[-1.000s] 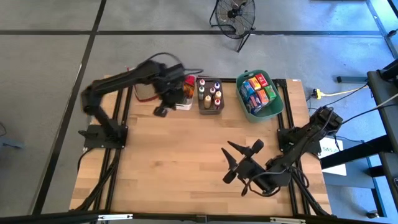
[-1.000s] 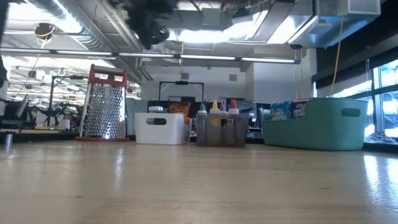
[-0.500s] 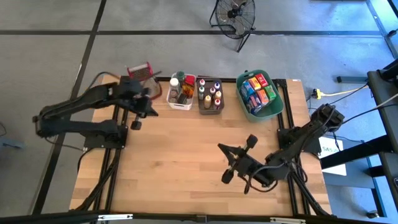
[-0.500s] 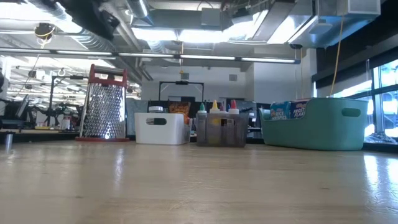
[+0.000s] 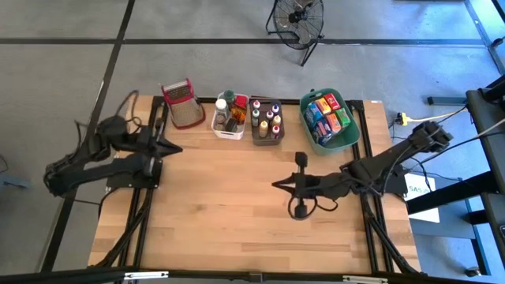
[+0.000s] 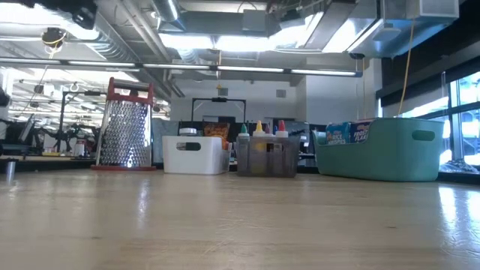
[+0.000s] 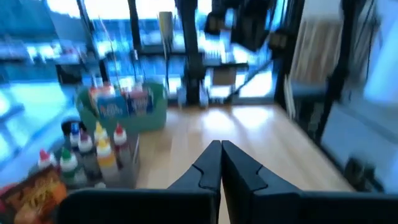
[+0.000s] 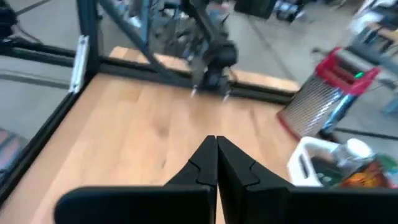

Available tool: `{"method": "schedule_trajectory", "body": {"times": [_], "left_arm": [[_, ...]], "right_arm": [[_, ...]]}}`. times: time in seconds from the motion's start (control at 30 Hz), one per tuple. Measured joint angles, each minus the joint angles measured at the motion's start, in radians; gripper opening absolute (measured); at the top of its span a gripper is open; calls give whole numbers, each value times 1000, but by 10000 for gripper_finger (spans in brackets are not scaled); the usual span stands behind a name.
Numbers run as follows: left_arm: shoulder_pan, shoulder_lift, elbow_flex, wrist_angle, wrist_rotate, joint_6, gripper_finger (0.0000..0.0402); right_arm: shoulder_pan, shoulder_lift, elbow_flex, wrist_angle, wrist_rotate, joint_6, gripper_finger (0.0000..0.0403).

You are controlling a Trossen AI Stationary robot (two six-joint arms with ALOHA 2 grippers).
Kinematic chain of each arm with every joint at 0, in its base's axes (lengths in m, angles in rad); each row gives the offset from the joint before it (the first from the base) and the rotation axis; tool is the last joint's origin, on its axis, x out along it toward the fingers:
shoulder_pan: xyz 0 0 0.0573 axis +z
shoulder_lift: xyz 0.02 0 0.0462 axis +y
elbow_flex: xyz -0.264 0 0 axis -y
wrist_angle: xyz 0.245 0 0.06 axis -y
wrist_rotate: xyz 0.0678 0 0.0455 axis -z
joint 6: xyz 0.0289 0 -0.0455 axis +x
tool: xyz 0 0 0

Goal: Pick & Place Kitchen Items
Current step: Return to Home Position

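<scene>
In wrist views, unlike low, both end effectors (image 7: 221, 144) (image 8: 216, 139) sit closed.

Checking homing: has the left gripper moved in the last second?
Yes. The left gripper has pulled back leftward, away from the white bin.

Teal bin (image 6: 379, 154), white bin (image 6: 193, 156), red-topped grater (image 6: 126, 131) and yellow-capped bottle (image 6: 259, 129).

Grey floor (image 5: 63, 79) with dark lines; black fan (image 5: 298, 17); ceiling ducts (image 6: 390, 30), strip lights (image 6: 247, 41), tall window (image 6: 463, 112).
</scene>
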Motion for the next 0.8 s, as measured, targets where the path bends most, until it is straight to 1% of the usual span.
{"method": "schedule_trajectory", "body": {"times": [0.13,0.2,0.27,0.33,0.4,0.43,0.47,0.53,0.67,0.73,0.8], "left_arm": [[0,-166,-121,100,-11,-67,3],[0,-239,-181,134,-42,-101,2],[0,-240,-225,185,-57,-136,2],[-2,-233,-248,201,-54,-178,3],[-2,-209,-272,268,-55,-187,4],[-3,-205,-292,262,-59,-189,3],[-3,-208,-308,256,-59,-184,2],[-3,-215,-336,303,-56,-154,2],[-3,-234,-413,365,-53,-122,2],[-8,-242,-441,426,-53,-97,2],[-8,-241,-471,438,-59,-77,2]], "right_arm": [[-6,-26,-28,-25,-23,13,1],[-7,-53,-66,-51,-45,12,1],[-9,-101,-117,-66,-60,25,1],[-17,-167,-175,-65,-63,50,0],[-26,-249,-250,-59,-62,74,0],[-30,-289,-290,-45,-61,83,0],[-34,-332,-336,-4,-60,91,0],[-40,-422,-437,57,-69,95,0],[-67,-584,-651,240,-116,87,0],[-81,-641,-735,329,-147,68,0],[-96,-683,-806,371,-174,49,0]]}}
